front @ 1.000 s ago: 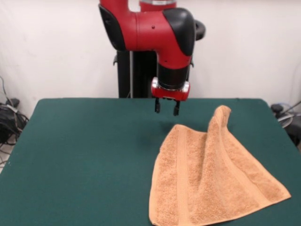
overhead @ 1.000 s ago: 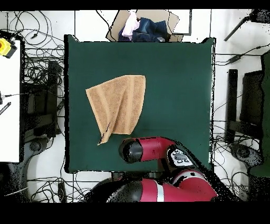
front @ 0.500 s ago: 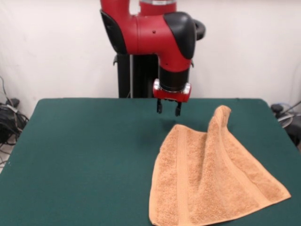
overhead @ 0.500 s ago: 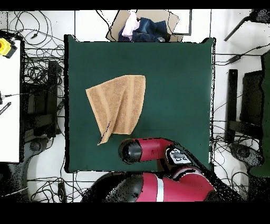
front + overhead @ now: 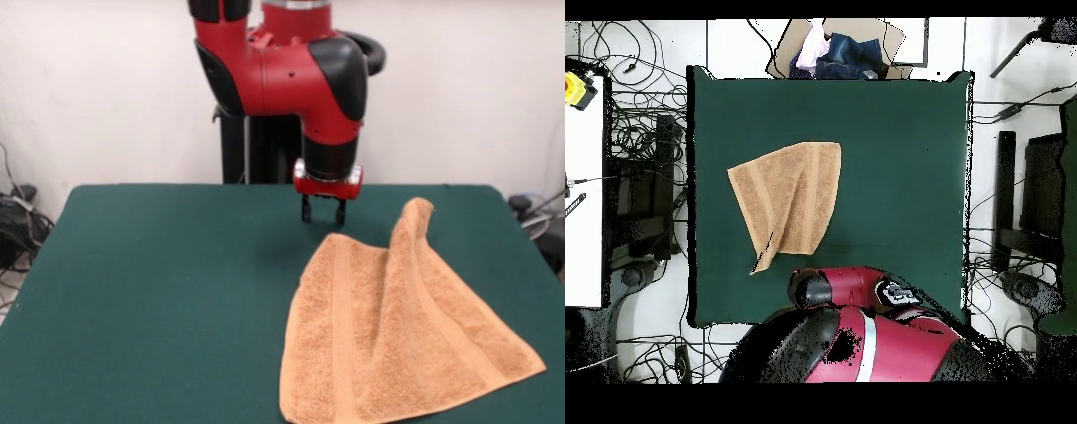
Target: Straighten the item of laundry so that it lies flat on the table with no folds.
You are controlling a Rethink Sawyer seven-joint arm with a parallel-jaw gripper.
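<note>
The light orange-tan towel (image 5: 397, 331) lies on the dark green table (image 5: 159, 300), right of centre in the front view, with a raised ridge running to a peak (image 5: 417, 212) at its far corner. From overhead the towel (image 5: 787, 200) shows a fold line down its middle and a pointed corner (image 5: 760, 265) toward the robot. My gripper (image 5: 322, 212) hangs open just above the table, beyond the towel's far left edge and not touching it. In the overhead view the red arm (image 5: 850, 290) hides the gripper.
A cardboard box with bundled cloth (image 5: 837, 50) sits past the table's far edge in the overhead view. Cables lie on the floor around the table. A white table (image 5: 583, 190) stands at the left in that view.
The gripper has shifted slightly right and lower in the front view, closer to the towel's far edge. The towel has not moved.
</note>
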